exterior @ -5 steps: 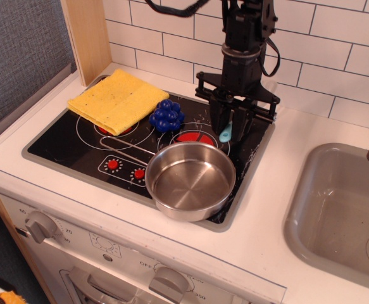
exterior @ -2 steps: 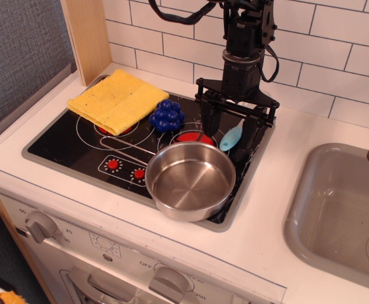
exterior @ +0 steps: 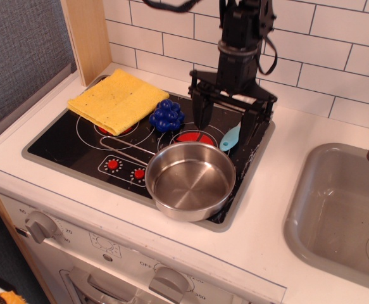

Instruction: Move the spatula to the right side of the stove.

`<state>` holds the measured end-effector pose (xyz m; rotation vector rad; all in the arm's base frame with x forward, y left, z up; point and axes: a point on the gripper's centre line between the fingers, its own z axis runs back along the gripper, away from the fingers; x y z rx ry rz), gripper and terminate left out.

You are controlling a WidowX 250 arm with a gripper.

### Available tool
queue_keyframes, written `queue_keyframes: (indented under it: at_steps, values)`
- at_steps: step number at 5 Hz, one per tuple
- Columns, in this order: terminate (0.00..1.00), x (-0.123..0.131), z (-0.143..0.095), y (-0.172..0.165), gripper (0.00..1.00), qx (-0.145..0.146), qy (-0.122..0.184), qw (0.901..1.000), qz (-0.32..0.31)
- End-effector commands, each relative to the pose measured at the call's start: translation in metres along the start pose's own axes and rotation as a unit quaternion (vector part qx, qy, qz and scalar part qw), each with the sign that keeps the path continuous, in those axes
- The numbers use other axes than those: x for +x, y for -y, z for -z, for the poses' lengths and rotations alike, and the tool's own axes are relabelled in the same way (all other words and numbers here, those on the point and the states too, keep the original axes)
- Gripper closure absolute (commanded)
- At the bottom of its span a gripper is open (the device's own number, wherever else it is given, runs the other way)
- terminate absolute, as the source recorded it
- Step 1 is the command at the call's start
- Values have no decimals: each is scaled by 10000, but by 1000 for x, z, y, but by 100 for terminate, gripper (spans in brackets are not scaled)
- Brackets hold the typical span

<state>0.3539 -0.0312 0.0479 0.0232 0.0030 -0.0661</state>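
The spatula (exterior: 231,137) shows its light blue handle, lying on the right rear part of the stove (exterior: 64,145), just behind the steel pot. Its slotted head is hidden behind the gripper. My black gripper (exterior: 226,124) hangs above it with its two fingers spread wide apart, one left of the handle and one right of it. The jaws are open and hold nothing. The stove is a black glossy cooktop with white rings and red burner centres.
A steel pot (exterior: 190,180) stands at the stove's front right. Blue toy grapes (exterior: 167,115) sit mid-stove, a yellow cloth (exterior: 119,99) at back left. A grey sink (exterior: 342,215) lies to the right; white tiled wall behind.
The gripper was shut on the spatula, then opened and let it go onto the stove. It has since risen a little with its fingers spread.
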Motion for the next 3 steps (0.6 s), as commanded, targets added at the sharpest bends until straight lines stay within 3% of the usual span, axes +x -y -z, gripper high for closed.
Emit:
queue_keyframes:
  at_steps: [1, 2, 3]
  values:
    - [0, -14, -33, -3, 0, -15, 645, 9979, -63]
    - [0, -16, -30, -3, 0, -152, 539, 9984, -22]
    - [100, -16, -30, -3, 0, -152, 539, 9984, -22]
